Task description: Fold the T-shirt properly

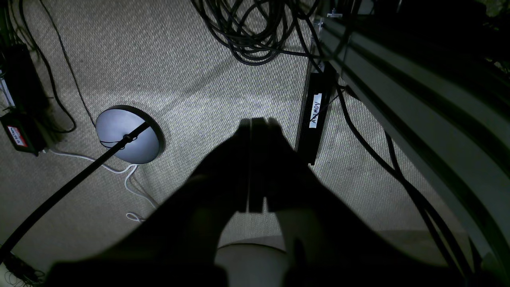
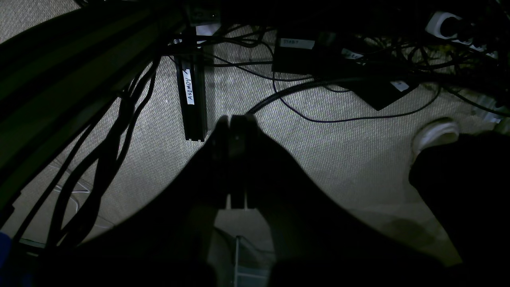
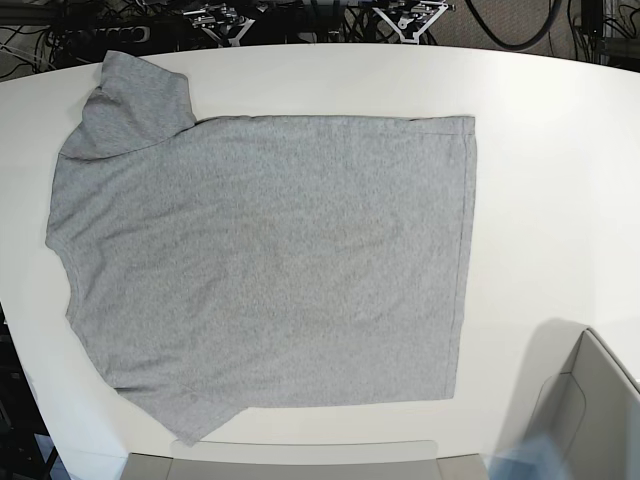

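**Shirt spread flat, folding not yet begun**

White table carries the T-shirt, which lies open and flat across its middle and left part, the plain grey side up, no lettering showing. One sleeve at the upper left is turned a little over itself; the hem runs straight on the right. I judge no fold is made, so all the work is left. Both arms hang off the table above the carpet: left gripper and right gripper are closed tight, holding nothing.

A white table fills the base view. Beneath it, woven beige carpet carries tangled black cables and a round lamp base.
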